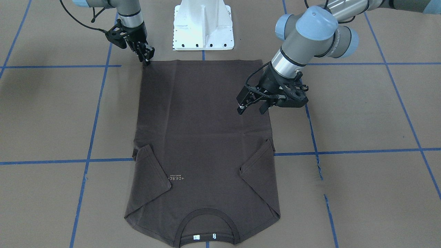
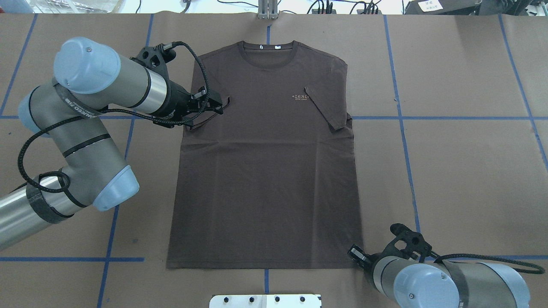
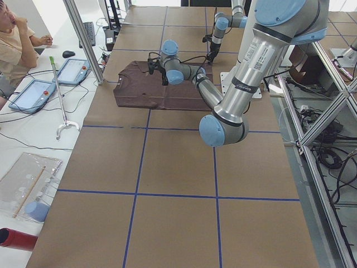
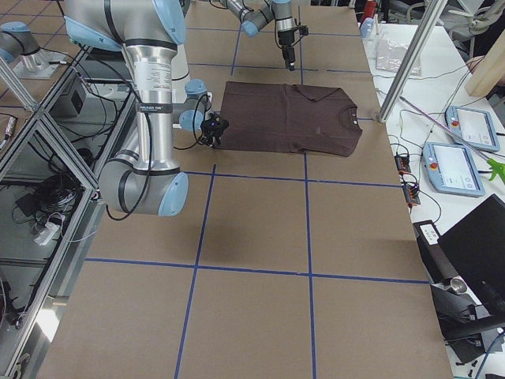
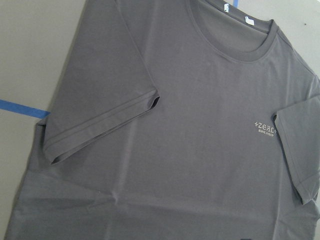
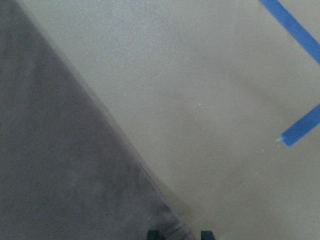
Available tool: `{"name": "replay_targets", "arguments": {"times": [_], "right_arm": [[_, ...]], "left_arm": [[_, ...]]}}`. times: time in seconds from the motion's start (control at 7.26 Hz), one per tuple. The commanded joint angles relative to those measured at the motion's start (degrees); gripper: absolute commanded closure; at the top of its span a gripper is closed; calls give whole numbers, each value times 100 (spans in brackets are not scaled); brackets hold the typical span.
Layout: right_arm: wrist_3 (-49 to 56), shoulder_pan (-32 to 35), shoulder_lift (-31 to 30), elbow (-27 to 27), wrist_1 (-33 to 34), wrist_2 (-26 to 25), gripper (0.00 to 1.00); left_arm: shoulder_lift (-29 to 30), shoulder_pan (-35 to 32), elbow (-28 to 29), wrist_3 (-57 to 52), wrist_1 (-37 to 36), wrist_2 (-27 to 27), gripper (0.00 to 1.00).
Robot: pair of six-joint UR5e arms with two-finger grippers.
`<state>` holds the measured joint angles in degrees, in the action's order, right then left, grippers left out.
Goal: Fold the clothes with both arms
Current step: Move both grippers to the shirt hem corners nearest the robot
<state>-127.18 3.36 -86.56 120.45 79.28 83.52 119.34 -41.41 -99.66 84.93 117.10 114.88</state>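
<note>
Left gripper [image 1: 252, 109]: jaws wide, held nothing, hovered over T-shirt [image 1: 203, 137] side edge.
Right gripper [image 1: 147, 60]: tips apart, straddled hem corner.
T-shirt: flat on table [image 1: 361, 113], sleeves folded inward, brown paper showing all round.

One T-shirt [image 1: 203, 137], two robot arms [image 1: 310, 34] [image 1: 127, 10], two hands [image 1: 252, 109] [image 1: 147, 58], one white base [image 1: 203, 24], two tablets [image 3: 72, 71] [image 3: 30, 95], one person [image 3: 17, 44].
</note>
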Motion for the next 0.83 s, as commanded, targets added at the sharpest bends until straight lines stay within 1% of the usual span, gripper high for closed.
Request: {"name": "replay_targets", "arguments": {"times": [0.0,0.41,0.55,0.69], "right_arm": [[9,-2,-1,5,0,24,100],[35,15,16,57,-9,33,100],[44,33,25,179,-9,42,100],[70,76,-10,381,-9,68,100]], "left_arm": [[-95,1,-80,-3,6,0,12],[-253,27,-211,75,6,-35,13],[-602,402,-734,598,-2,-227,13],[-1205,954,-1366,803,-20,-873,13]]}}
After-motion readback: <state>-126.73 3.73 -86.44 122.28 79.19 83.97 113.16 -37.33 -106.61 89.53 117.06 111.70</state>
